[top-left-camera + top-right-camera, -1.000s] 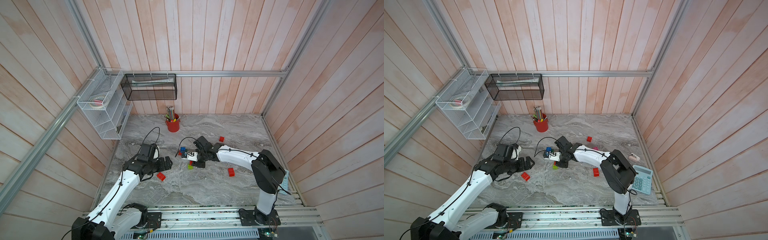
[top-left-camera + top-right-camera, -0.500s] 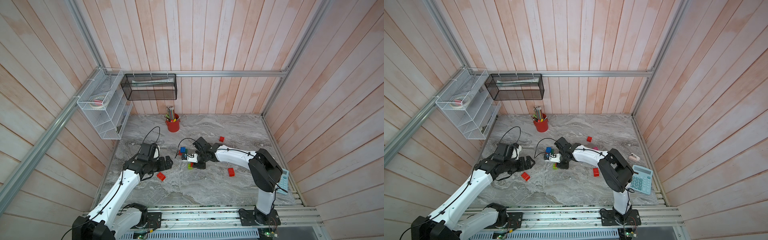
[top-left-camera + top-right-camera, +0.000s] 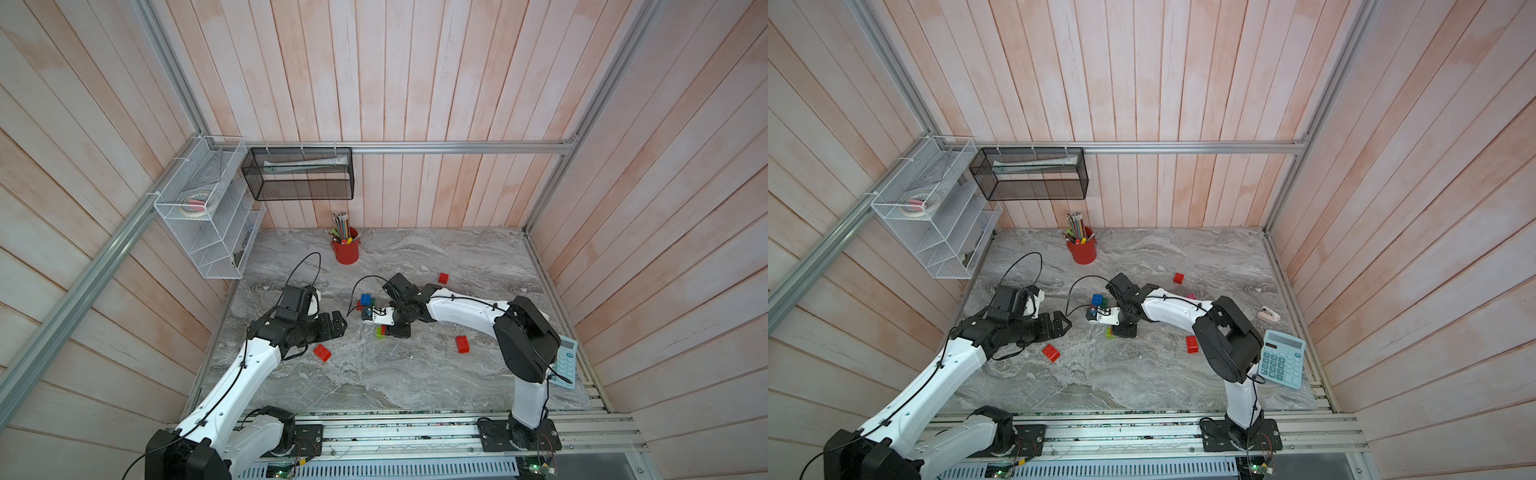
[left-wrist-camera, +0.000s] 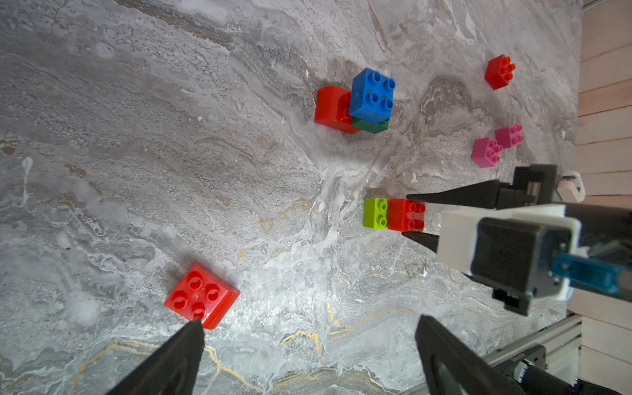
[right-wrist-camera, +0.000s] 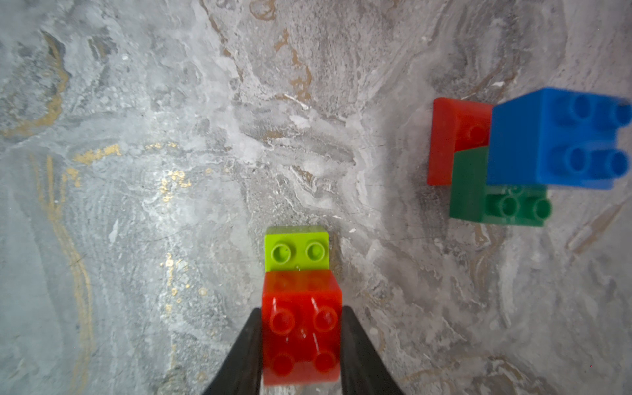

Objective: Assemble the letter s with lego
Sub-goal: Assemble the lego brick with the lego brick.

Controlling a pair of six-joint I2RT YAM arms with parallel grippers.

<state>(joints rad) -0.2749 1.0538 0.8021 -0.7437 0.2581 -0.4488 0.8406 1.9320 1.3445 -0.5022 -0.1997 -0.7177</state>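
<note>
The right gripper [image 5: 301, 309] clamps a red brick [image 5: 301, 338] touching the lime green brick [image 3: 380, 331], lower centre in both top views. The left gripper [image 4: 309, 321] gapes wide beside a loose red brick [image 4: 201, 294].

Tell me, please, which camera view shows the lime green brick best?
The right wrist view: the lime green brick is close and sharp, two studs showing, next to the red brick gripped by the right claw. The left wrist view shows it smaller; both top views show only a lime speck.
</note>
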